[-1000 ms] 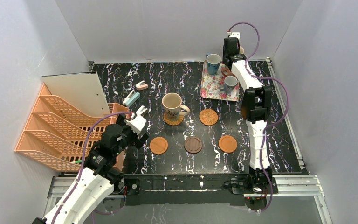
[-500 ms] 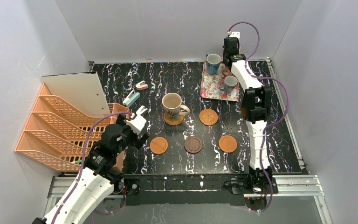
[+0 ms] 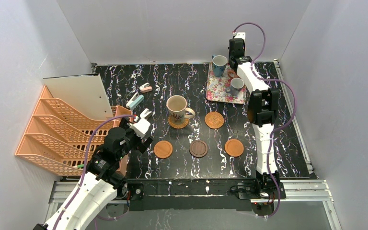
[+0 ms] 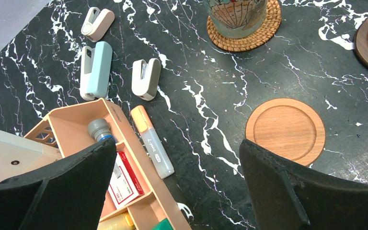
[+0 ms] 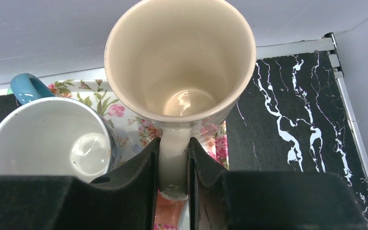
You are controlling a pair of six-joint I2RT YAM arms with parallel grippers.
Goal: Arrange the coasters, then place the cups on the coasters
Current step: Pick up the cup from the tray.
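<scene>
One beige mug (image 5: pixel 179 62) is clamped by its handle in the R pincer (image 5: pixel 172 148), fingers shut tight on either side of the handle, at the far end of the floral tray (image 5: pixel 117 103), abt 1 o'clock on the table (image 3: pixel 124 79). Can't tell whether the mug's base touches the tray. Just beside it, at its 8 o'clock in the wrist view, a blue-handled cup (image 5: pixel 48 143) w/ white inside stands on the tray. A small cup (image 3: pixel 236 85) stands at the tray's near end. Nr table centre a patterned mug (image 3: pixel 177 108) stands upright on a woven coaster (image 3: pixel 178 124), handle twd 3 o'clock, w/ a bare woven coaster (image 3: pixel 214 120) near at its 3 o'clock. Nearer row, twd 6 o'clock: first smooth coaster (image 3: pixel 163 149), dark brown coaster (image 3: pixel 198 148), second smooth coaster (image 3: pixel 234 147), all bare & apart. L pincer (image 3: pixel 143 117) hangs at abt 8 o'clock, jaws wide open, holding nothing, beside the orange file rack (image 3: pixel 52 129). Below it lie a pale blue gadget (image 4: pixel 96 69) & an orange-capped marker (image 4: pixel 152 141).
</scene>
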